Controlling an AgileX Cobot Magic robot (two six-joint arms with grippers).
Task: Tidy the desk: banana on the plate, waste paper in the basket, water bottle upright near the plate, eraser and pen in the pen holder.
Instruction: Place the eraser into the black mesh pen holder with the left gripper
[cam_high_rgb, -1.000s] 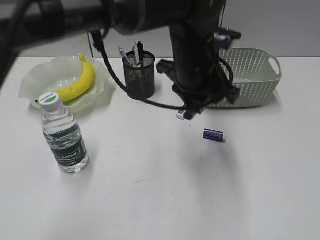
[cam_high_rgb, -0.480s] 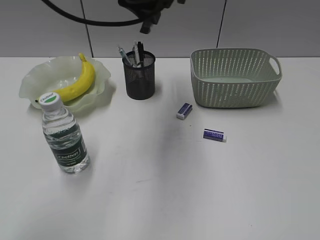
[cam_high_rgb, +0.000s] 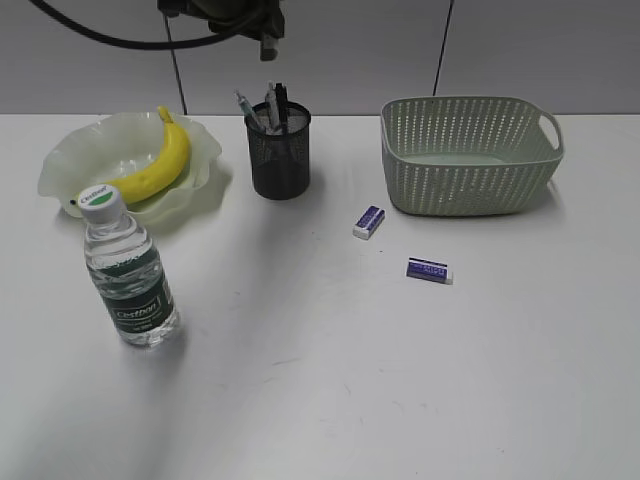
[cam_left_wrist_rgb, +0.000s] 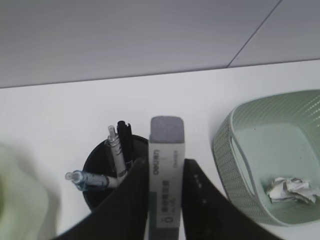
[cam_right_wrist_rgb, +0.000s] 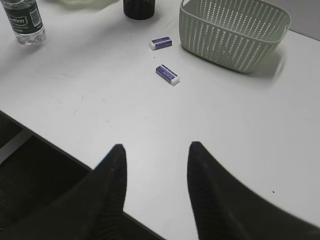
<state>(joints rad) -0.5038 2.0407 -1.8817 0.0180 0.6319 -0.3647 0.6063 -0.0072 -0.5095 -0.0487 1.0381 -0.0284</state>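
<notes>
The banana (cam_high_rgb: 160, 160) lies in the plate (cam_high_rgb: 70, 160) at the back left. The bottle (cam_high_rgb: 128, 270) stands in front of it. The pen holder (cam_high_rgb: 279, 152) is right of the plate. The basket (cam_high_rgb: 470, 155) sits far right with paper (cam_left_wrist_rgb: 292, 189) inside. Two erasers (cam_high_rgb: 369, 221) (cam_high_rgb: 428, 270) lie before the basket.

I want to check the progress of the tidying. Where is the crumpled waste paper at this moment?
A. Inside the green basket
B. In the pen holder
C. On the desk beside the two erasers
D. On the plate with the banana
A: the left wrist view shows the waste paper lying on the floor of the basket, apart from the pen holder.
</notes>
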